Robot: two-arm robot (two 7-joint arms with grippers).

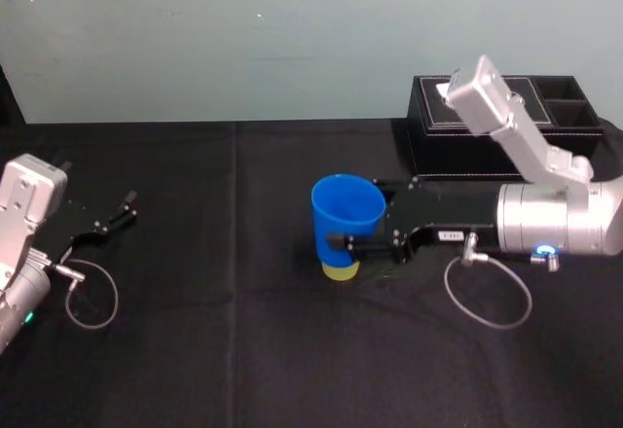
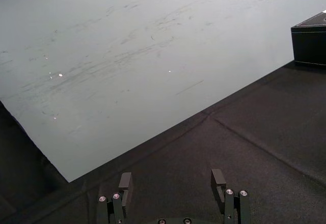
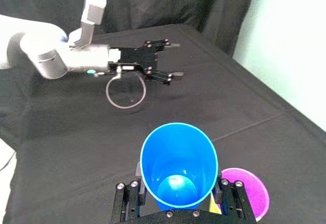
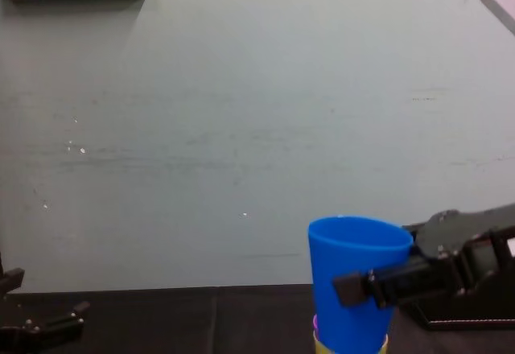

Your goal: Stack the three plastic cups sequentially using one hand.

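Note:
My right gripper [image 1: 347,237] is shut on the blue cup [image 1: 346,216], and its fingers [image 3: 127,199] press the cup's wall from both sides. The cup stands upright with its mouth open upward [image 3: 178,165]. Directly under it is the lime-green cup [image 1: 341,270], with only its lower part showing. The purple cup [image 3: 245,191] sits in the lime-green one, and its open mouth shows beside the blue cup's base. From the chest, the blue cup [image 4: 354,277] covers a thin purple rim [image 4: 315,322] above the lime-green cup [image 4: 350,343]. My left gripper [image 1: 115,216] rests open at the table's left.
A black tissue box [image 1: 496,126] stands at the back right, just behind my right arm. A black cloth [image 1: 214,350] covers the table, and a pale wall rises behind it. The left gripper [image 2: 171,183] has nothing between its fingers.

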